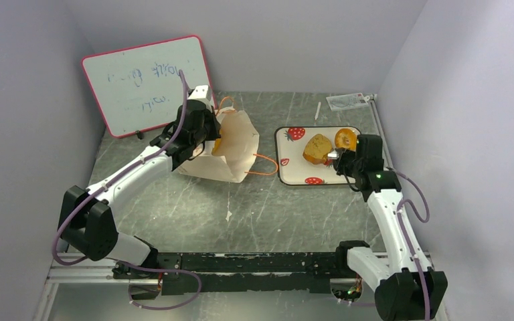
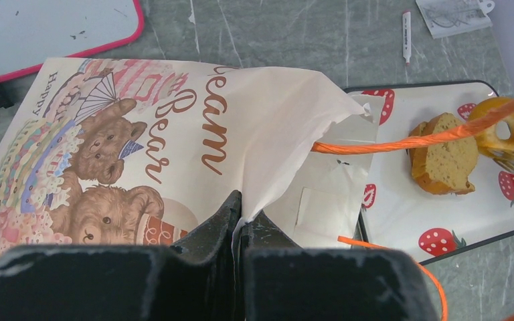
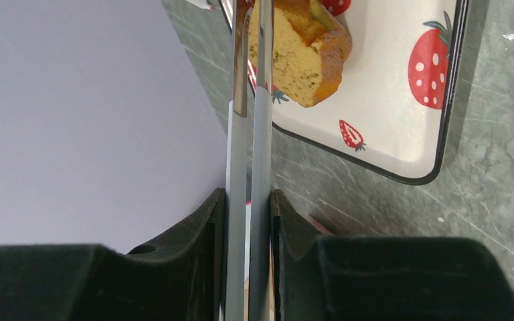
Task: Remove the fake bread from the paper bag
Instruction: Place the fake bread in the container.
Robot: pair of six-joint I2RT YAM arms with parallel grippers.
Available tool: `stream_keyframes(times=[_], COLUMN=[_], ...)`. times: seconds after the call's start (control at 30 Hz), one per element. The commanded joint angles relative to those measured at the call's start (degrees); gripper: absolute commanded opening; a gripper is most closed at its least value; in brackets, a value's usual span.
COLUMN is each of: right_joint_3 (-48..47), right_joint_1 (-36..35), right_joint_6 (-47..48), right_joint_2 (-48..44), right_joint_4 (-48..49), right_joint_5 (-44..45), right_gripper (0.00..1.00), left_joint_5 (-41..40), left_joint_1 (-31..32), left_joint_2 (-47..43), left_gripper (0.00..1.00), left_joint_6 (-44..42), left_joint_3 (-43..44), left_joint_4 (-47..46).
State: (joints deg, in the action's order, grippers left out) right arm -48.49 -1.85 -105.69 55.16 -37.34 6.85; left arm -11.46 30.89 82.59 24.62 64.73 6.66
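The paper bag (image 1: 233,152) (image 2: 174,127), pale with a bear print, lies on its side, its mouth toward the tray. My left gripper (image 1: 203,142) (image 2: 241,212) is shut on the bag's upper mouth edge and holds it up. A speckled loaf chunk (image 1: 316,148) (image 2: 445,159) (image 3: 301,57) and a ring bagel (image 1: 345,138) (image 2: 508,127) rest on the strawberry tray (image 1: 288,172) (image 2: 401,221) (image 3: 401,127). My right gripper (image 1: 343,159) (image 3: 247,200) is shut on metal tongs (image 3: 247,134) whose tips reach beside the loaf chunk. The bag's inside is mostly hidden.
A pink-framed whiteboard (image 1: 147,83) (image 2: 40,27) leans at the back left. An orange cord handle (image 2: 401,142) sticks out from the bag's upper mouth edge; another (image 1: 264,167) lies toward the tray. A white pen (image 1: 318,110) (image 2: 406,37) and a plastic packet (image 1: 348,100) (image 2: 455,17) lie at the back.
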Motion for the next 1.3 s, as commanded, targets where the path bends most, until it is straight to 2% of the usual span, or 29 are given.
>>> stream_keyframes(times=[0.0,0.07,0.17,0.3,0.4,0.57,1.27], right_joint_3=[1.4,2.0,4.3,7.6,9.5,10.7,6.8], right_joint_1=[1.3,1.7,2.5,3.4,3.7,4.0,4.7], right_joint_6=[-3.5,-3.8,-4.7,-5.4,-5.7,-5.3,3.0], right_joint_2=[-1.5,-1.4,-2.4,-3.7,-4.3,-5.1,-7.6], right_joint_4=[4.6,4.5,6.5,10.2,11.7,12.7,7.9], right_joint_5=[-1.9,-1.8,-2.4,-3.1,-3.8,-4.2,-1.4], right_gripper=[0.00,0.00,0.07,0.20,0.33,0.39,0.39], left_joint_5=[1.5,1.5,1.4,1.6,1.7,1.6,2.1], left_joint_1=[-0.4,-0.4,-0.4,-0.5,-0.4,-0.4,-0.5], left_joint_2=[-1.9,-1.9,-2.1,-2.4,-2.5,-2.8,-2.7], left_gripper=[0.07,0.07,0.07,0.07,0.07,0.07,0.07], left_joint_6=[-0.4,-0.5,-0.5,-0.7,-0.8,-0.8,-0.9], left_joint_3=[-0.7,-0.6,-0.7,-0.7,-0.8,-1.0,-1.3], left_joint_4=[-2.2,-2.1,-1.9,-1.6,-1.5,-1.5,-2.0])
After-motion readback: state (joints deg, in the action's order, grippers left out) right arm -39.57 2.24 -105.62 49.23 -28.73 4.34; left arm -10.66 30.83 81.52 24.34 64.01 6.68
